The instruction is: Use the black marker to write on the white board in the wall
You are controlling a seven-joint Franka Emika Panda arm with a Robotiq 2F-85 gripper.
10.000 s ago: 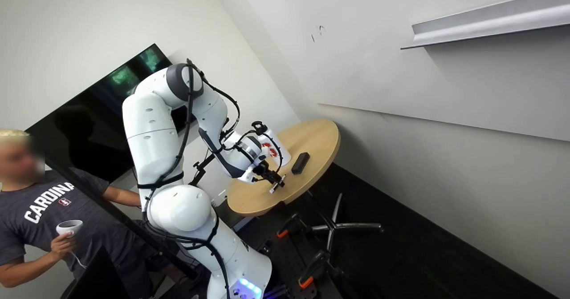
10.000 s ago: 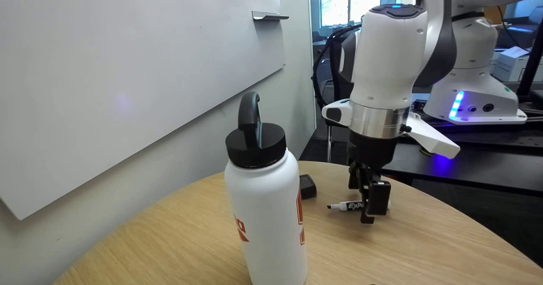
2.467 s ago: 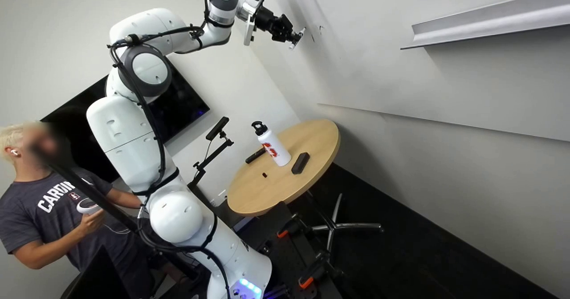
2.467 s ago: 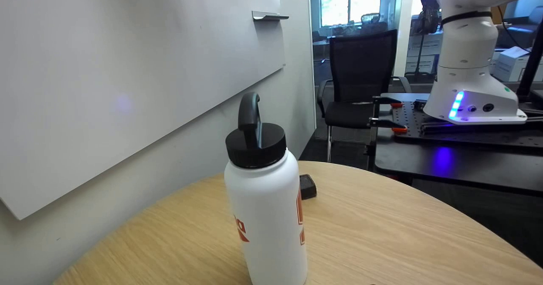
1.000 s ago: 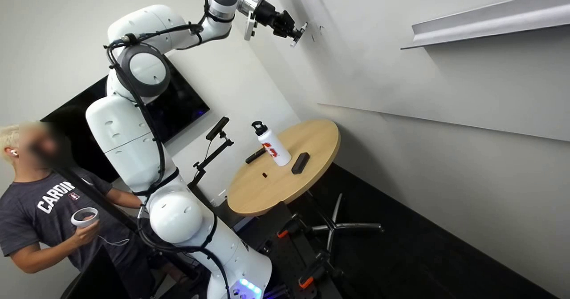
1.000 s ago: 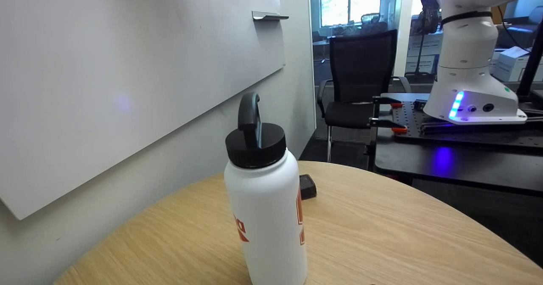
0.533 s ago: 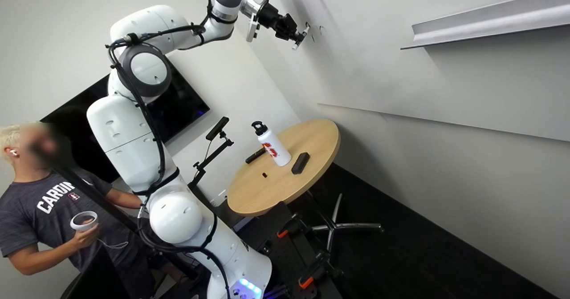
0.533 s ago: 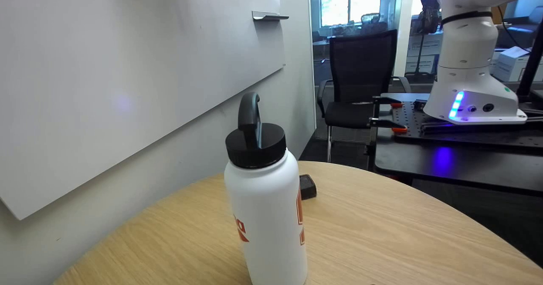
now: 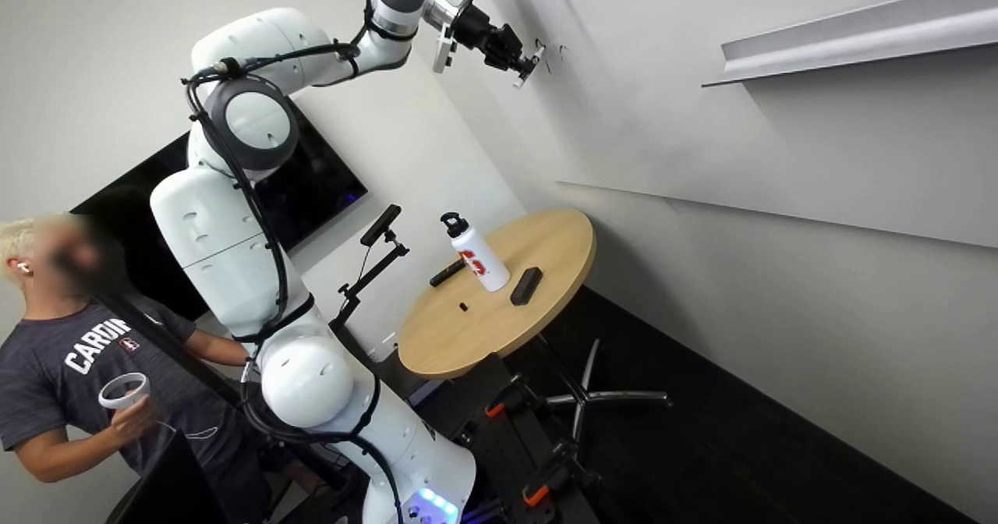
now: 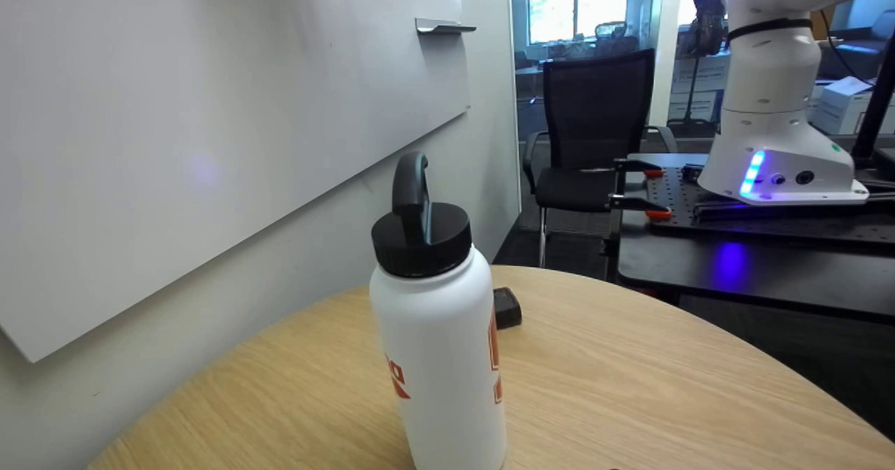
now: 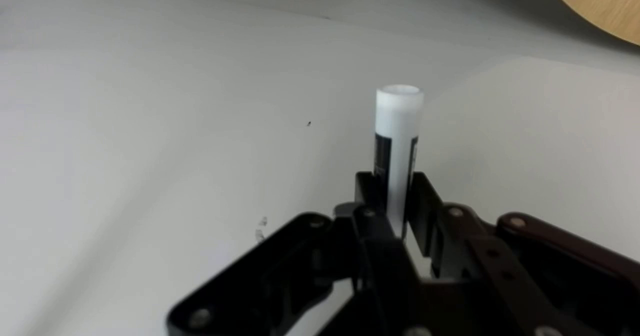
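High up at the white board (image 9: 663, 134), my gripper (image 9: 527, 64) is shut on the black marker (image 11: 398, 111), which has a white barrel with a black label. In the wrist view the marker's plain rear end points up between the pads, and its writing tip is hidden behind the fingers. The marker stands tilted, its front end close to the board; whether it touches cannot be seen. A small dark mark (image 9: 538, 42) shows at that end, beside older scribbles (image 9: 562, 50). The board (image 10: 210, 106) fills much of an exterior view where the gripper is out of frame.
A round wooden table (image 9: 437, 345) below holds a white bottle (image 9: 482, 260), a black block (image 9: 526, 286) and a small black piece (image 9: 464, 306). A metal ledge (image 9: 858, 33) juts from the board. A person (image 9: 101, 368) sits at the left.
Ten seconds ago the gripper was down at the marker on the table; now both are up at the board. Lately the gripper has shifted slightly along it, and a small dark mark has appeared by the marker's end.
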